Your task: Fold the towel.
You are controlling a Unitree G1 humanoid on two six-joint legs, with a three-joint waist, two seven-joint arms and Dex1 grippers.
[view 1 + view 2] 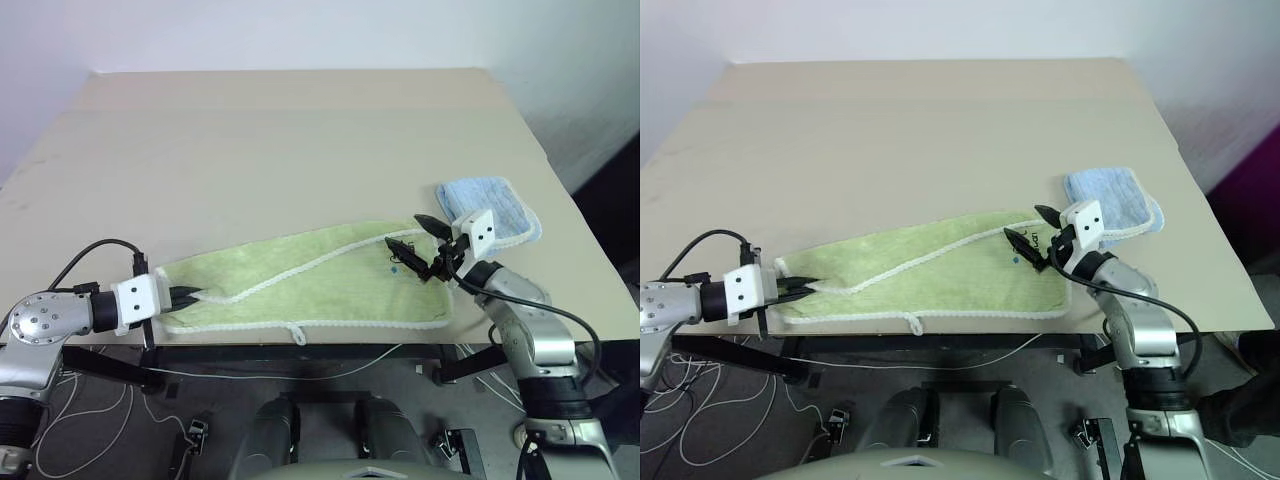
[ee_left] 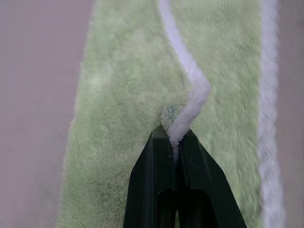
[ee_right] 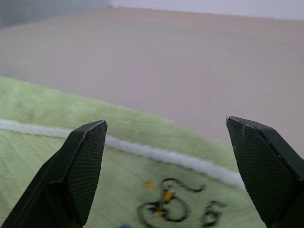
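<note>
Towel [image 1: 310, 280] long axis left-right; left gripper [image 1: 192, 295] pinching edging, right gripper [image 1: 418, 242] agape.

This looks like a robotics lab or test room. A plain beige rectangular table [image 1: 300, 130] stands against bare white walls [image 1: 300, 30], with loose white cables [image 1: 90, 420] trailing over the grey floor [image 1: 330, 375] beneath its near edge.

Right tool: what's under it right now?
Under the open right tool lies the towel: its white stitched edge and a small dark embroidered mark. The table beneath that part is covered by cloth.
</note>
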